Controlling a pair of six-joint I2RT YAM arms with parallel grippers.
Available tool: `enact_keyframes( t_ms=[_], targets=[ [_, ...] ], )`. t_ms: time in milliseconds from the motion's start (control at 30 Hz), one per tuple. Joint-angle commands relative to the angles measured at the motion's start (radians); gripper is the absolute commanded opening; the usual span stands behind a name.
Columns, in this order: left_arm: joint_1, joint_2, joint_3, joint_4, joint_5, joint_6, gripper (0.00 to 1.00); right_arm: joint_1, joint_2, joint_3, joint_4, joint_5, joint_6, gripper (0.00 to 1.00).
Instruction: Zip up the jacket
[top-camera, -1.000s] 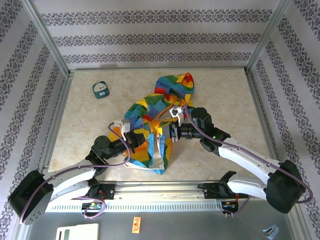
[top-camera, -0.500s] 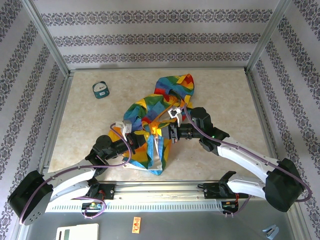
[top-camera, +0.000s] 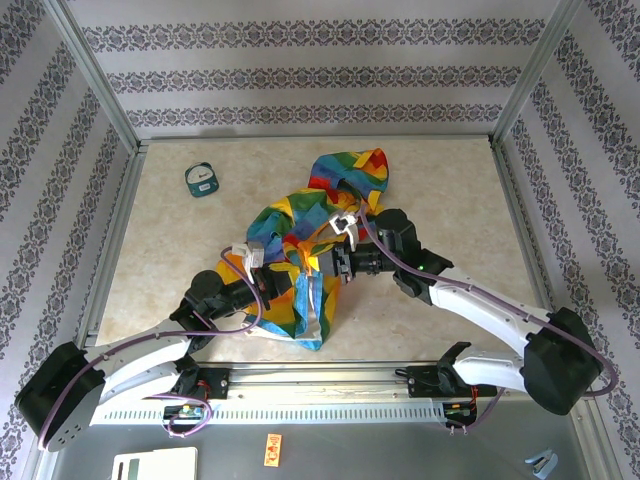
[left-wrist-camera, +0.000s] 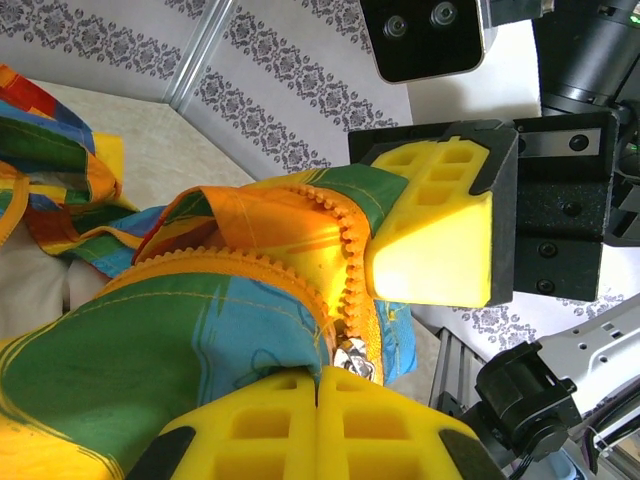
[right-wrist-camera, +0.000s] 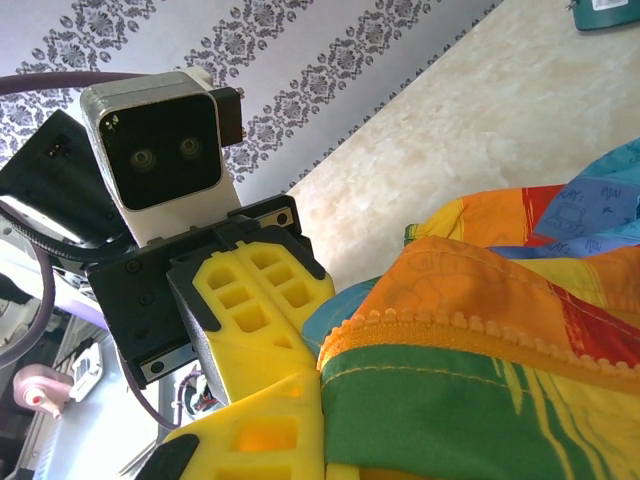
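Lying crumpled, the jacket (top-camera: 300, 235) looked barely zipped: slider (left-wrist-camera: 352, 358) sat low by the hem, w/ orange teeth (left-wrist-camera: 345, 250) above it not yet joined. Left gripper (left-wrist-camera: 318, 425) was pressed together on fabric just below the slider; right gripper (top-camera: 328, 264) pinched the zip edge higher up. Approx. all the closing seemed left to do. Jacket lay in the middle of the bench (top-camera: 450, 200), teal gadget (top-camera: 201, 180) well apart.
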Motion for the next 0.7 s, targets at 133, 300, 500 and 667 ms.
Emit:
enact_keyframes(
  t_ms=[133, 300, 500, 667],
  targets=[
    [-0.002, -0.018, 0.012, 0.023, 0.047, 0.016, 0.00, -0.005, 0.015, 0.046, 0.018, -0.031, -0.092, 0.00],
    [-0.002, -0.021, 0.015, 0.032, 0.055, 0.017, 0.00, -0.004, 0.027, 0.061, 0.009, -0.041, -0.142, 0.00],
    [-0.002, -0.042, 0.010, 0.035, 0.031, 0.016, 0.00, -0.008, 0.055, 0.083, 0.010, -0.083, -0.166, 0.00],
    [-0.001, -0.080, -0.002, 0.031, -0.002, 0.020, 0.00, -0.010, 0.057, 0.078, 0.016, -0.087, -0.171, 0.00]
  ],
)
